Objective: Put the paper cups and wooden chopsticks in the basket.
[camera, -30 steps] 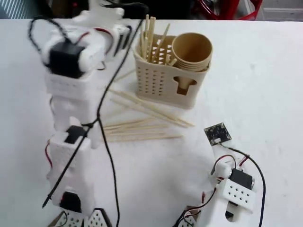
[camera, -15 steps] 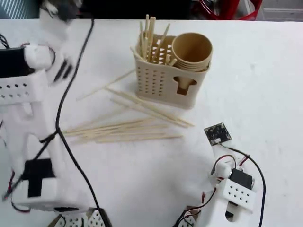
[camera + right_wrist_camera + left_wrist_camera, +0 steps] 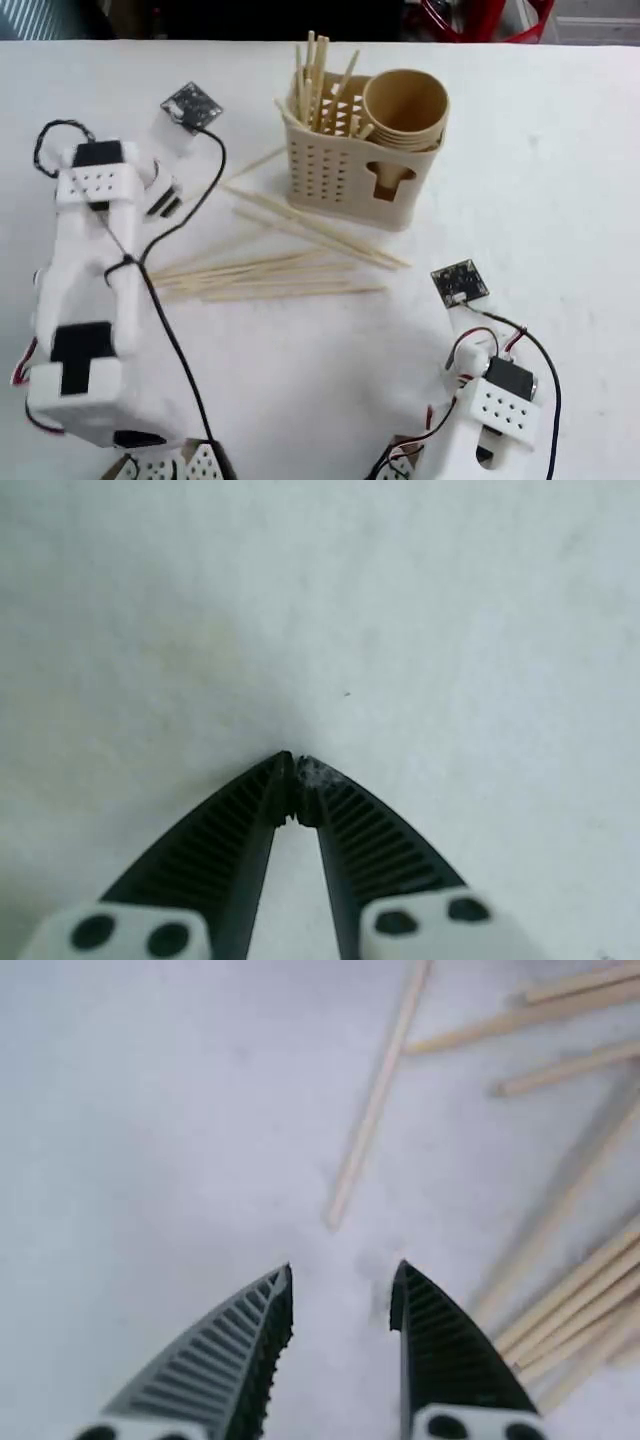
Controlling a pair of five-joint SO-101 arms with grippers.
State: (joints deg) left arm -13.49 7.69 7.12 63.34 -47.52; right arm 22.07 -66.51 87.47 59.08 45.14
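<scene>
The perforated beige basket stands at the table's back centre. Stacked paper cups and several upright chopsticks are inside it. More wooden chopsticks lie loose on the table in front of it, and a single stick lies to its left. My left gripper is low over the table just left of the loose sticks. In the left wrist view the left gripper is open and holds nothing, with one chopstick's end just ahead of its tips and several chopsticks beside it. My right gripper is shut over bare table.
The right arm is folded at the front right, its camera board near the loose sticks' right ends. The left arm's body and cable cover the table's left side. Red and dark objects sit beyond the far edge.
The left arm swung away from the basket to the left and came down, ending low beside the loose chopsticks. The right arm stayed still.
</scene>
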